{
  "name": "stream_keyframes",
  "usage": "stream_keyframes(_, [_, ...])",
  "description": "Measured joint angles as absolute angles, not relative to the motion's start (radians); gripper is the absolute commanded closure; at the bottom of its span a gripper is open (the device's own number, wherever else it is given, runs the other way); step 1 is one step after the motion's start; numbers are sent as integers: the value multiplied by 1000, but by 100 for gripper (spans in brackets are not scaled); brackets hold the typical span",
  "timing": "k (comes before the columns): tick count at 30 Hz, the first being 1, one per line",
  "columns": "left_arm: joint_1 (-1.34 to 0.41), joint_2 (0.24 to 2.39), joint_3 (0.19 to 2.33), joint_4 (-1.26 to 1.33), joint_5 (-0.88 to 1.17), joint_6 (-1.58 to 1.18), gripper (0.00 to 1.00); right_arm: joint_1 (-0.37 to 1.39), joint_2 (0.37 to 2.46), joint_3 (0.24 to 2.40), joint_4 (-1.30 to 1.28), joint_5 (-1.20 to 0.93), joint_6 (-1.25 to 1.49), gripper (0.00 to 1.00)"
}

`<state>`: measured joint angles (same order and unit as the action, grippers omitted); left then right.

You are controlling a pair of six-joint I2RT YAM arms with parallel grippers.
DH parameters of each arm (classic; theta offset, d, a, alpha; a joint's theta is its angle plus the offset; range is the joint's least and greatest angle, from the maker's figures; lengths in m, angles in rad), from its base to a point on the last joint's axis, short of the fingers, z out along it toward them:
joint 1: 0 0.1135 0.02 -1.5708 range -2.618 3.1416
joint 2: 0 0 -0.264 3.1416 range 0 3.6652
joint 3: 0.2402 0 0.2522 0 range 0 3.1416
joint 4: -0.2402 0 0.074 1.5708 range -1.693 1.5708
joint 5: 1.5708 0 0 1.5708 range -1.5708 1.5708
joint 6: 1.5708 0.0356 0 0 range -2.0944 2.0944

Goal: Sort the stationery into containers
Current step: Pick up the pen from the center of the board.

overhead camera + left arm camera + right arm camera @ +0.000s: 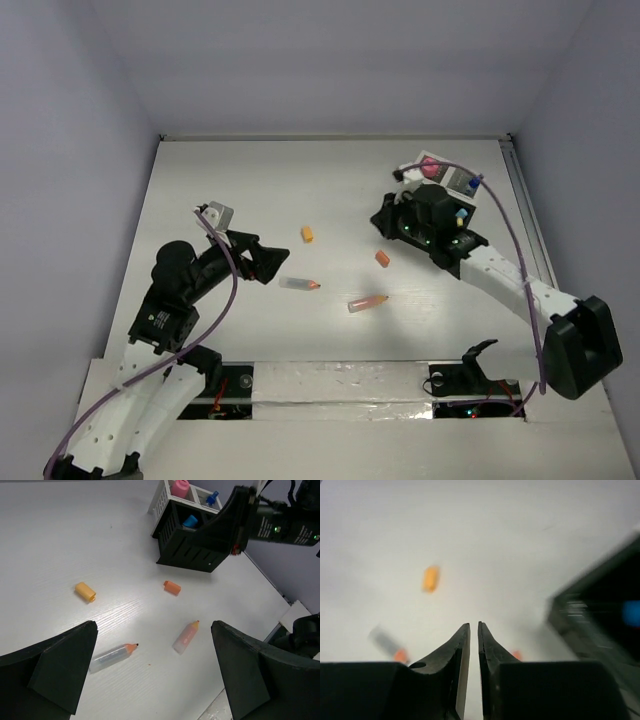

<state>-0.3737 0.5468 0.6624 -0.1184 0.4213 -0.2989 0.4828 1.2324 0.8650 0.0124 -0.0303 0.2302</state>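
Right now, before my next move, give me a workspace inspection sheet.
Surface: white table, no spills.
Job's things: clear stick, orange stick, yellow piece and orange piece loose on the table; white box holds a pink piece and a blue piece; black box holds blue and yellow pieces.
Clutter: nothing seen.
Grippers: left gripper open, empty, facing the sticks; right gripper shut, empty, next to the box.
Cables: left cable and right cable, purple, looped along the arms.
Surroundings: plain walls; tape strip at the near edge.

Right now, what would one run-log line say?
left gripper open, empty | right gripper shut, empty, beside black box | loose: yellow piece, orange piece, clear stick, orange stick
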Motion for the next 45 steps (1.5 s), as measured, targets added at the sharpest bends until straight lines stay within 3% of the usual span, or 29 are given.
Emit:
stream_keyframes(3, [-374, 558, 662, -126, 400, -294, 11, 561, 1307, 870, -9, -212, 193, 79])
stream_keyframes(6, [-374, 574, 662, -128, 379, -287, 17, 616, 1380, 870, -23, -352, 159, 58])
stream_keyframes(7, [-374, 580, 662, -130, 372, -286, 18, 631, 1405, 871, -23, -387, 149, 43])
stream_keyframes(9, [-374, 597, 662, -133, 360, -285, 18, 659, 1466, 882, -23, -436, 133, 29])
stream_keyframes(13, [-374, 629, 662, -136, 339, -285, 15, 711, 1603, 940, -18, -479, 97, 21])
stream_keyframes(24, [-373, 642, 662, -159, 289, -285, 13, 869, 1855, 1111, -47, -366, -6, 24])
stream_keyframes(36, [-368, 631, 662, -159, 283, -286, 14, 916, 1885, 1112, -40, -130, -61, 41])
stream_keyframes(42, [-361, 633, 662, -163, 260, -291, 15, 923, 1884, 1087, 11, -108, -68, 40])
stream_keyframes(45, [-358, 635, 662, -164, 248, -298, 16, 925, 1878, 1068, 40, -113, -75, 35])
